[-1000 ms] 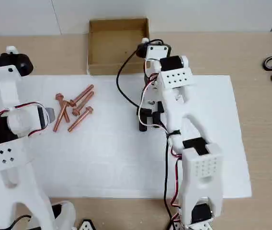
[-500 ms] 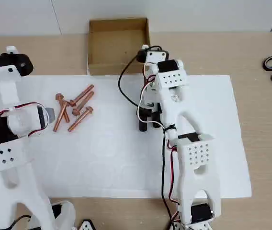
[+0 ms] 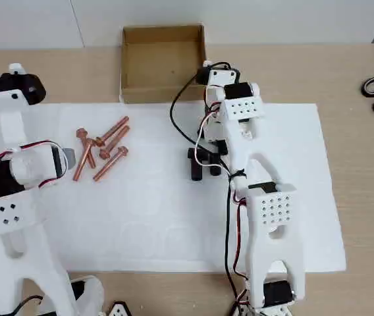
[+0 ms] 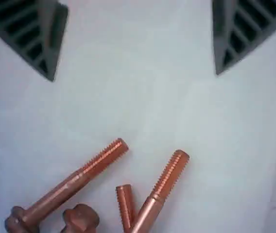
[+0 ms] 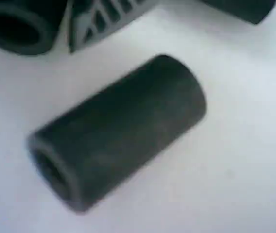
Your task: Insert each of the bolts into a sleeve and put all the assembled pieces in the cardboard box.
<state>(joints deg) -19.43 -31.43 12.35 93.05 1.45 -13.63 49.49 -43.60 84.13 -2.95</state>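
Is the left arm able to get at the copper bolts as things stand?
Probably yes. The left gripper is open over the bare white sheet, and the bolts lie close in front of it with nothing between. They overlap, so taking one alone may be awkward.

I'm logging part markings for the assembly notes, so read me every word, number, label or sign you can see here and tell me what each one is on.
None: no text can be read in any view.
The cardboard box, the copper bolts, the black sleeves, the white sheet and the white arm shells show plain surfaces without letters, numbers or signs.
The bolt heads are too blurred to tell whether they bear a stamp.
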